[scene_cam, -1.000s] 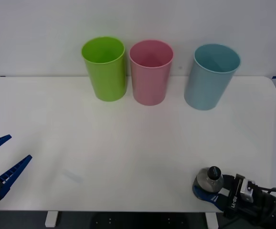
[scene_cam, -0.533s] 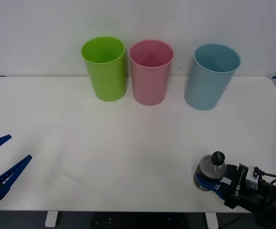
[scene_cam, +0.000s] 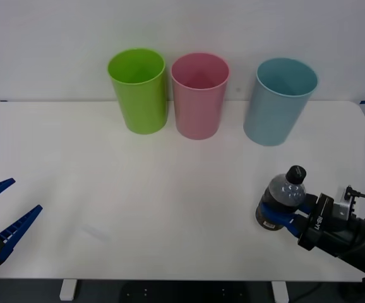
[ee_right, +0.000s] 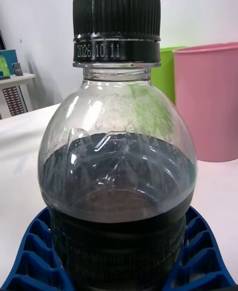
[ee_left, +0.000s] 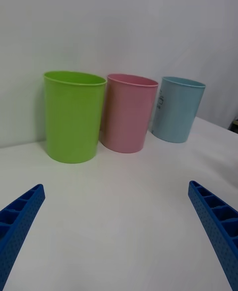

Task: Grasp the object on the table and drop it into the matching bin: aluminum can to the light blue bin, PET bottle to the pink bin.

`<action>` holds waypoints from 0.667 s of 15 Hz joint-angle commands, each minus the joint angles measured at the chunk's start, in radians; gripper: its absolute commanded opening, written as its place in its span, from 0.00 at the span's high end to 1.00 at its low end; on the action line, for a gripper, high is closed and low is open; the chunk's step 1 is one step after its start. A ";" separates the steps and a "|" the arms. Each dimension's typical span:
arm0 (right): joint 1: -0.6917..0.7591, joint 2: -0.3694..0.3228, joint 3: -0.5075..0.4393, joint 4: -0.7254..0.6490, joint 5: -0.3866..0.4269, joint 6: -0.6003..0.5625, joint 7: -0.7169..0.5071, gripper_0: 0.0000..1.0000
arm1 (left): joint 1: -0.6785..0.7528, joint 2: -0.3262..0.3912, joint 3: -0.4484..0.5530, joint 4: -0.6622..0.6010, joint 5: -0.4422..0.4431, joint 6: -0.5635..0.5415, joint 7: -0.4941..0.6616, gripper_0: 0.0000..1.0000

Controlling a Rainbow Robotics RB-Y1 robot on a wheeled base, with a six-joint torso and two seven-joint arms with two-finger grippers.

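The right gripper (scene_cam: 276, 213) has its blue fingers (ee_right: 29, 256) pinching the PET bottle (scene_cam: 281, 201), near the tabletop (scene_cam: 170, 189) front edge, well apart from the pink bin (scene_cam: 199, 96). Up close, no liquid shows inside. The left gripper (scene_cam: 2, 211) waits with fingers spread.

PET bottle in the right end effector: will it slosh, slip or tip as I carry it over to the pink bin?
The PET bottle looks empty, so it is probably light for its size and should not slosh. The right end effector holds it low, around the label band, so the top may sway. Its smooth wall could slip, though the ribbed fingers should help.
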 commanded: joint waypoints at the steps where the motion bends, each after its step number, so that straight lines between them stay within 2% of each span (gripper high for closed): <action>1: 0.000 -0.005 -0.001 -0.088 -0.001 0.063 -0.090 1.00 | 0.000 0.000 0.000 0.000 0.000 0.000 0.000 0.00; 6: -0.004 -0.011 0.002 -0.283 -0.001 0.206 -0.288 1.00 | 0.000 0.000 0.000 0.000 0.000 0.000 0.000 0.00; 10: -0.061 -0.011 0.000 -0.332 0.002 0.275 -0.383 1.00 | 0.000 0.000 0.000 0.000 0.000 0.000 0.000 0.00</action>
